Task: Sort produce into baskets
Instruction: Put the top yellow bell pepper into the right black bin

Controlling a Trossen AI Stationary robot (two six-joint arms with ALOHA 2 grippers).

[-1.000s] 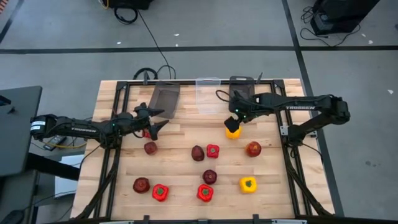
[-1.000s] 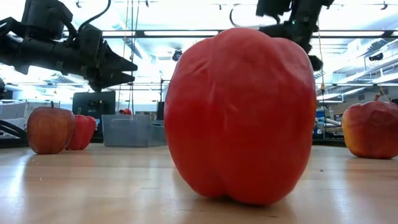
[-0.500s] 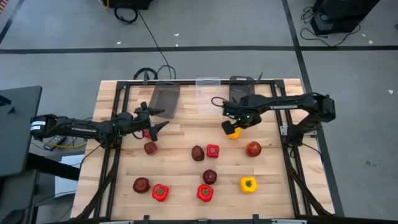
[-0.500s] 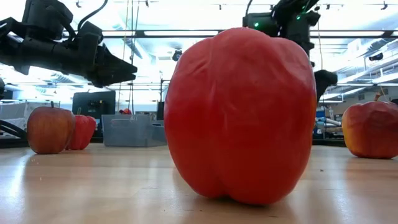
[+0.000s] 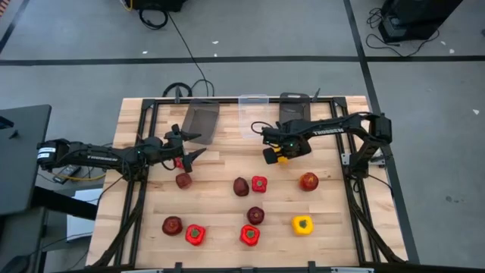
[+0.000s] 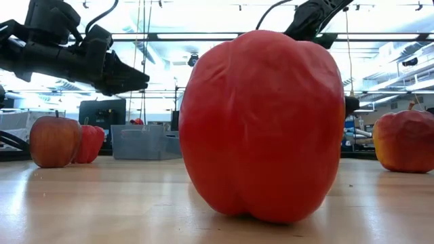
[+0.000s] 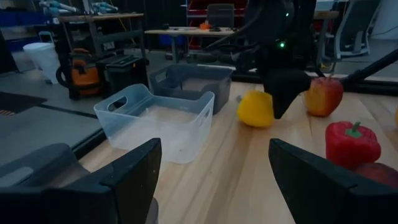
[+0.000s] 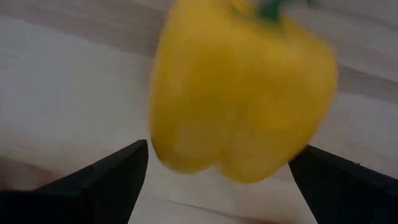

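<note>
Your work surface is a light wooden slatted table (image 5: 227, 220) with a dark frame. Along its far edge you have three bins side by side: a dark grey bin (image 5: 200, 121) at left, a clear bin (image 5: 253, 115) in the middle, another dark grey bin (image 5: 294, 110) at right. Loose on the boards lie red peppers (image 5: 259, 183), maroon apples (image 5: 241, 186) and a yellow pepper (image 5: 301, 224) near right; another yellow pepper (image 5: 281, 157) sits nearer the bins.
</note>
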